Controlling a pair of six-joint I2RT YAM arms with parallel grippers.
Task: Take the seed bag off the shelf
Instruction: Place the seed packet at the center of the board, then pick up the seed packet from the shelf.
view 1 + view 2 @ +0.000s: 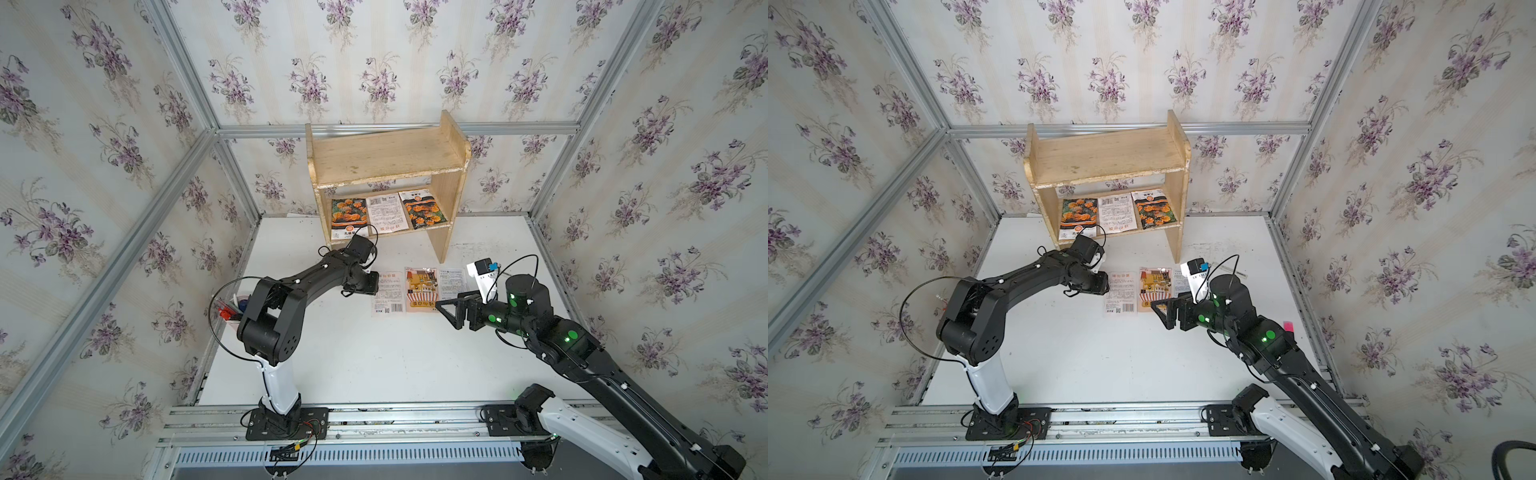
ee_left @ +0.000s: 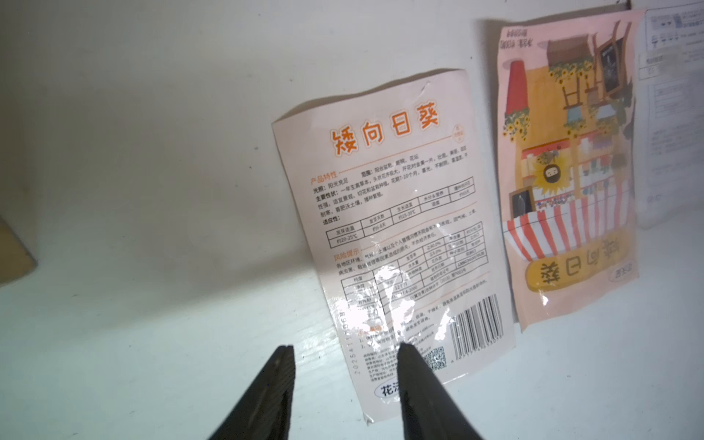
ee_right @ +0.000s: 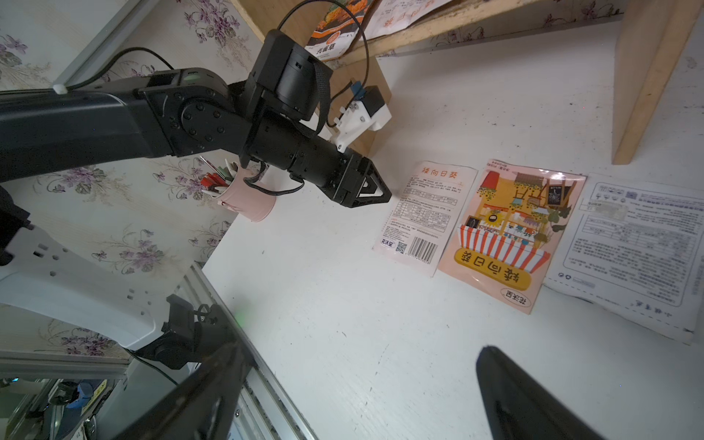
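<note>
The pale wooden shelf (image 1: 386,158) stands at the back of the table. On its lower tier lie three seed bags: an orange-flower one (image 1: 349,214), a white one (image 1: 386,212) and another orange-flower one (image 1: 422,208). My left gripper (image 2: 344,348) hovers low over the table in front of the shelf, open, with nothing between its fingers. One fingertip (image 2: 405,348) overlaps the corner of a pale pink seed bag (image 2: 396,228) lying flat, printed back up. My right gripper (image 1: 446,309) is wide open and empty over the table, near the other bags lying there.
Beside the pink bag lie a colourful sunflower bag (image 1: 422,289) and a white printed bag (image 1: 453,280). A pink cup of pens (image 3: 247,198) stands at the table's left edge behind my left arm. Floral walls and aluminium rails enclose the white table (image 1: 374,365).
</note>
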